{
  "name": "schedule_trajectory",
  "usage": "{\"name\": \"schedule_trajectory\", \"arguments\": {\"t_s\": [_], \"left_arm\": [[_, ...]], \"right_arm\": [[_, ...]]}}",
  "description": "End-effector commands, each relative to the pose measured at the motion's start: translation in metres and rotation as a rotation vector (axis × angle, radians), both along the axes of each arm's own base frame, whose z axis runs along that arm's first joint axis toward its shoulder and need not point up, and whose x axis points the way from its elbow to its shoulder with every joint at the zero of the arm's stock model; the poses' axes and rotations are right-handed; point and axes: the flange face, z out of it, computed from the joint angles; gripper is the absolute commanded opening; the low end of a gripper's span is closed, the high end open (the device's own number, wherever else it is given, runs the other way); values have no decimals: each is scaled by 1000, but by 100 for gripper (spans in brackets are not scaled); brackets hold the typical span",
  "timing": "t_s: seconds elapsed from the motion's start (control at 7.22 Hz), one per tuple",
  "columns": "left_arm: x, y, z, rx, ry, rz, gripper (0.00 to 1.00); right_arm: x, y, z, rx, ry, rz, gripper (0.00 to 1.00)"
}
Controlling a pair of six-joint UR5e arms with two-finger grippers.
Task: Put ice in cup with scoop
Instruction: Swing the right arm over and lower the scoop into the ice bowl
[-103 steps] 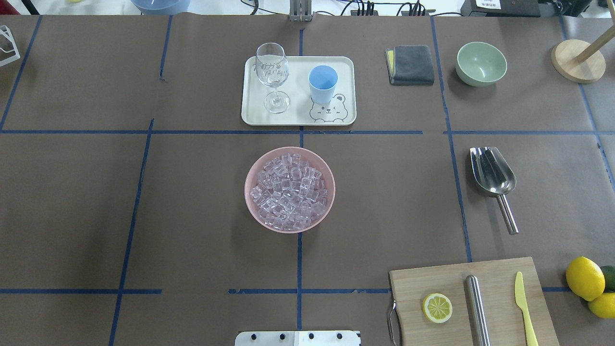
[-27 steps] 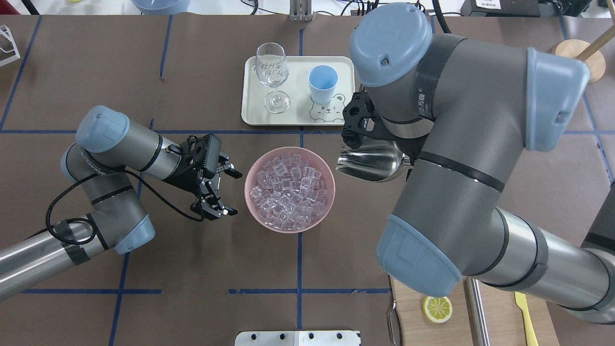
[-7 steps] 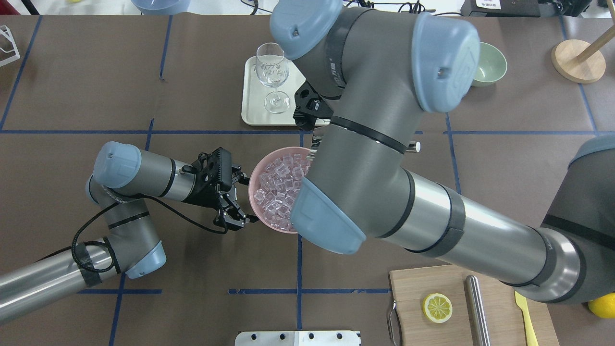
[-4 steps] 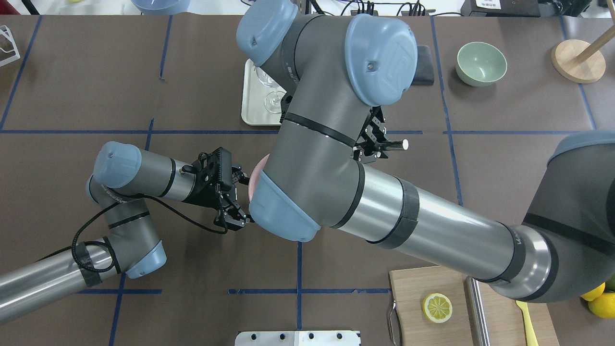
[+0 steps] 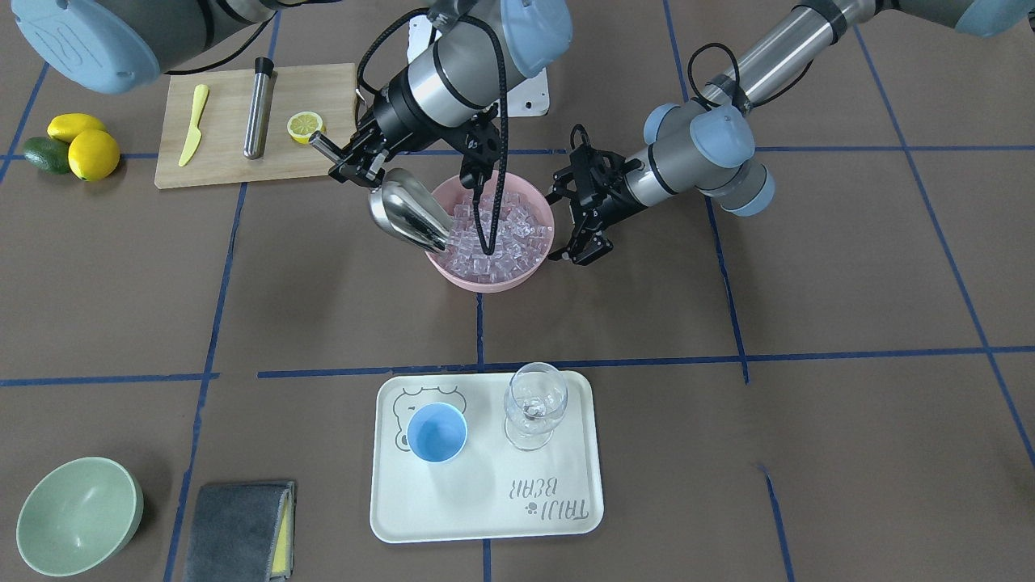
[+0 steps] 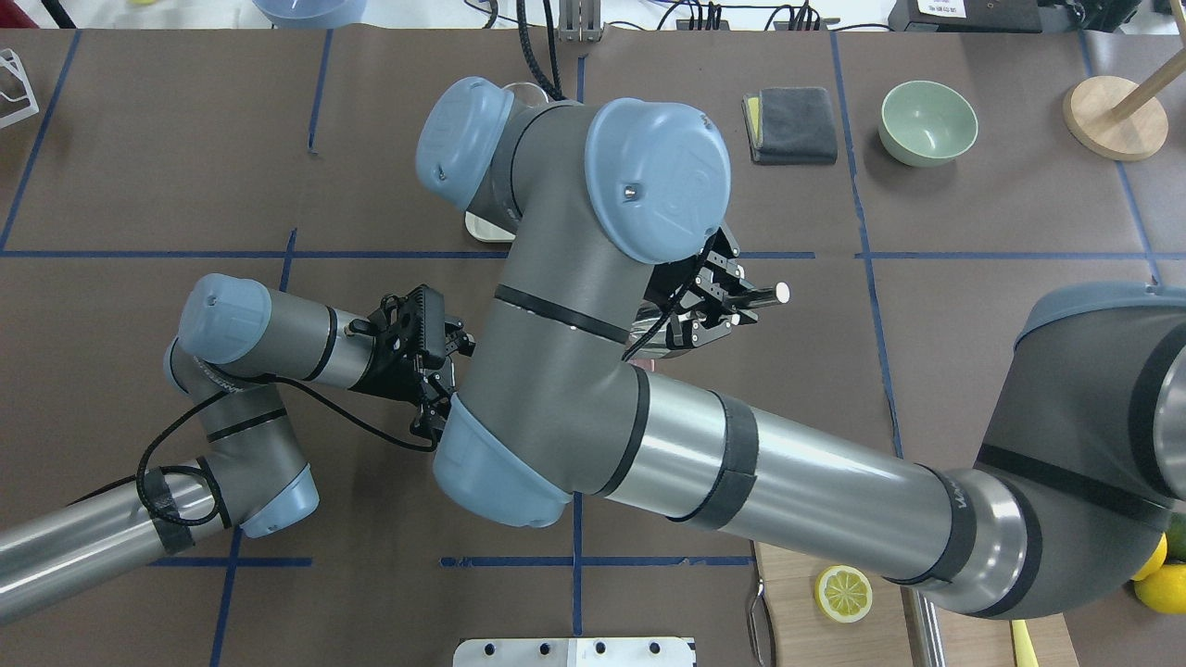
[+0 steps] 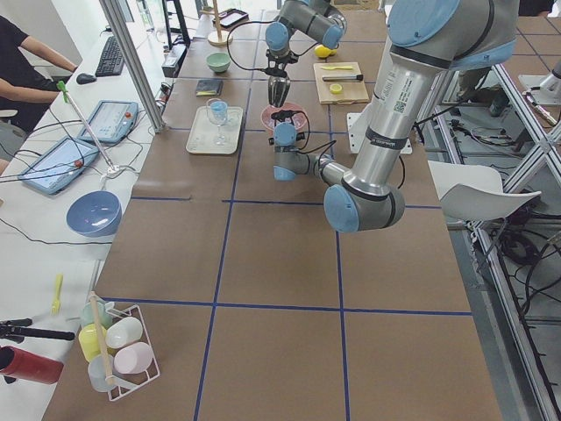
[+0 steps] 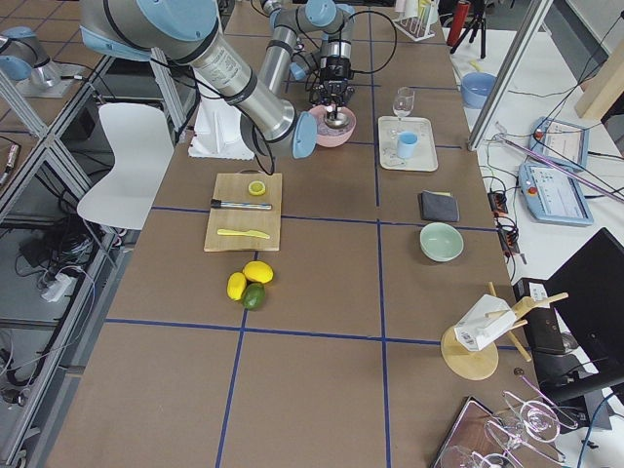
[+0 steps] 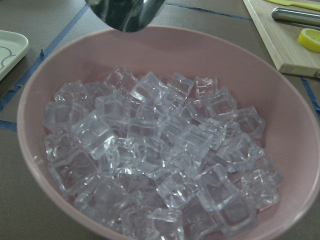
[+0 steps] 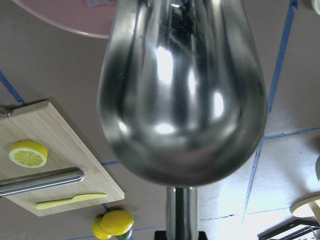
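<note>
**Right gripper [image 5: 346,159] clamped on the scoop [image 5: 404,212] by its rod handle; left gripper [image 5: 559,226] spread open beside the pink bowl [image 5: 485,283]**

Bare brown table [image 5: 728,307] lies between the bowl and the tray [image 5: 566,501], which are well apart. The scoop tilts down, its lip over the bowl's rim on the side opposite the left gripper. The cup [image 5: 437,432] stands upright on the tray beside a wine glass [image 5: 534,404]. The ice [image 5: 501,234] lies heaped in the bowl.

A robotics lab: blue tape [image 6: 139,253] is gridding the paper-covered table [image 7: 263,254], a person [image 7: 17,53] is sitting beside teach pendants [image 7: 110,121].
</note>
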Motion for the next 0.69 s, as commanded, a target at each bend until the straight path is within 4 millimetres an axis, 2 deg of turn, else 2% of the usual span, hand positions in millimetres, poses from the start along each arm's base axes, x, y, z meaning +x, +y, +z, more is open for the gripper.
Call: {"name": "schedule_trajectory", "arguments": {"t_s": [0.0, 0.55], "left_arm": [[-1, -1, 1, -1, -1, 0, 100], [0, -1, -1, 1, 2, 0, 100]], "right_arm": [[-26, 6, -6, 30, 58, -41, 0], [-29, 5, 7, 38, 89, -65, 0]]}}
